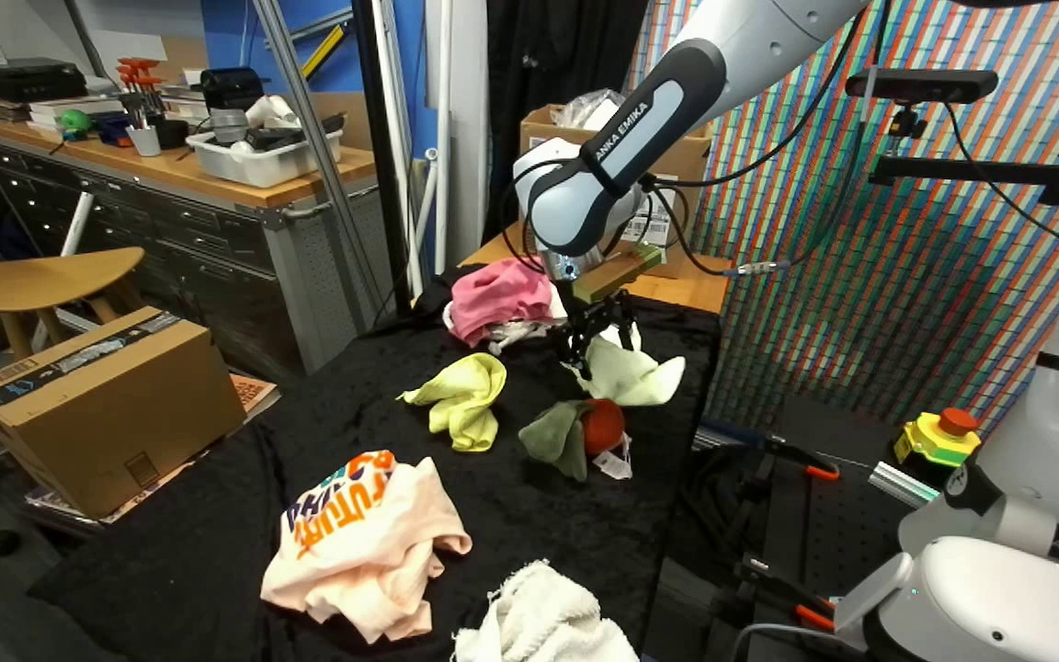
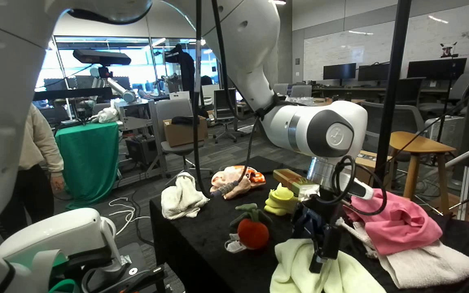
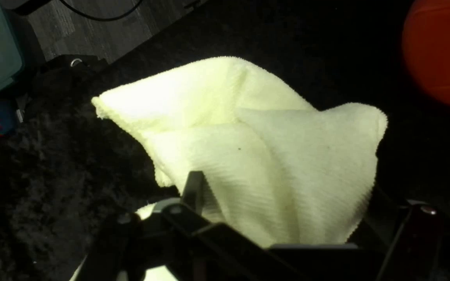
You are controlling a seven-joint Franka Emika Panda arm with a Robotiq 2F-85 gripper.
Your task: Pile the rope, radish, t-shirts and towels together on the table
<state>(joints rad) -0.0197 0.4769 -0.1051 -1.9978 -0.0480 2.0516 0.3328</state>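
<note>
My gripper (image 1: 605, 357) points down at the pale green towel (image 1: 632, 377), jaws wide apart. In the wrist view that towel (image 3: 248, 156) spreads between and beyond the fingers (image 3: 194, 189); no pinch on it shows. The pink t-shirt (image 2: 397, 224) lies heaped on a cream towel (image 2: 430, 262), with the white rope (image 2: 354, 232) poking out beside them. The red radish (image 1: 603, 428) with its green top sits nearby. A yellow-green towel (image 1: 467, 400), the cream printed t-shirt (image 1: 373, 547) and a white towel (image 1: 543, 625) lie apart on the black table (image 1: 529, 529).
A cardboard box (image 1: 107, 414) stands off the table's side, near a wooden stool (image 1: 42, 271). Another box (image 1: 690, 165) is behind the arm. The robot's base and an emergency stop (image 1: 939, 437) flank the table's edge. A person (image 2: 41, 154) stands in the background.
</note>
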